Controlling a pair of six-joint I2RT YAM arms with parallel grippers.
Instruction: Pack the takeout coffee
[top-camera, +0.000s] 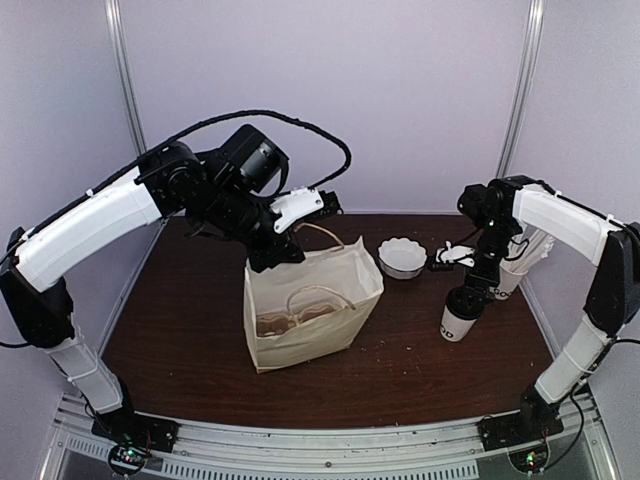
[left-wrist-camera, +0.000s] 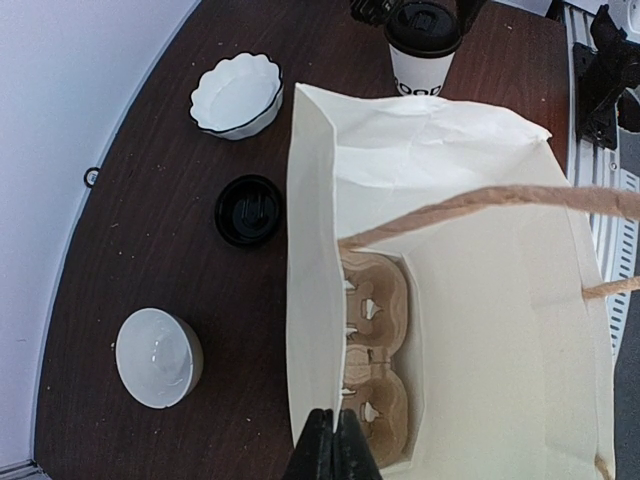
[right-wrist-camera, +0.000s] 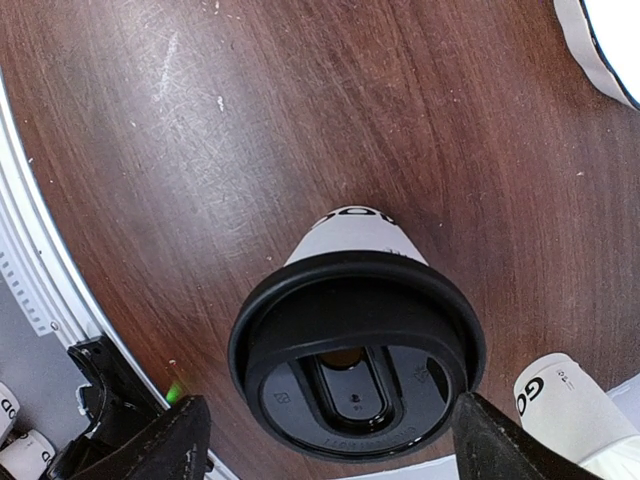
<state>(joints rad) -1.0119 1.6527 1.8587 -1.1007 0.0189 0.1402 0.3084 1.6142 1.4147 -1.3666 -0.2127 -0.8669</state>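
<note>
The takeout coffee (top-camera: 461, 316) is a white lettered cup with its black lid (right-wrist-camera: 356, 357) on, standing upright on the table right of the paper bag (top-camera: 312, 305). My right gripper (right-wrist-camera: 326, 432) hangs just above it, open. Its fingers (right-wrist-camera: 172, 442) stand on either side of the lid, the right one close to the rim and the left one apart. My left gripper (left-wrist-camera: 335, 447) is shut on the bag's far rim and holds the mouth open. A brown cardboard cup carrier (left-wrist-camera: 375, 352) lies in the bag's bottom. The coffee also shows beyond the bag (left-wrist-camera: 423, 45).
A scalloped white bowl (top-camera: 402, 258) stands between bag and cup. A spare black lid (left-wrist-camera: 248, 210) and a second white bowl (left-wrist-camera: 157, 357) lie behind the bag. Another lettered cup (right-wrist-camera: 566, 402) stands close to the coffee, near the right wall.
</note>
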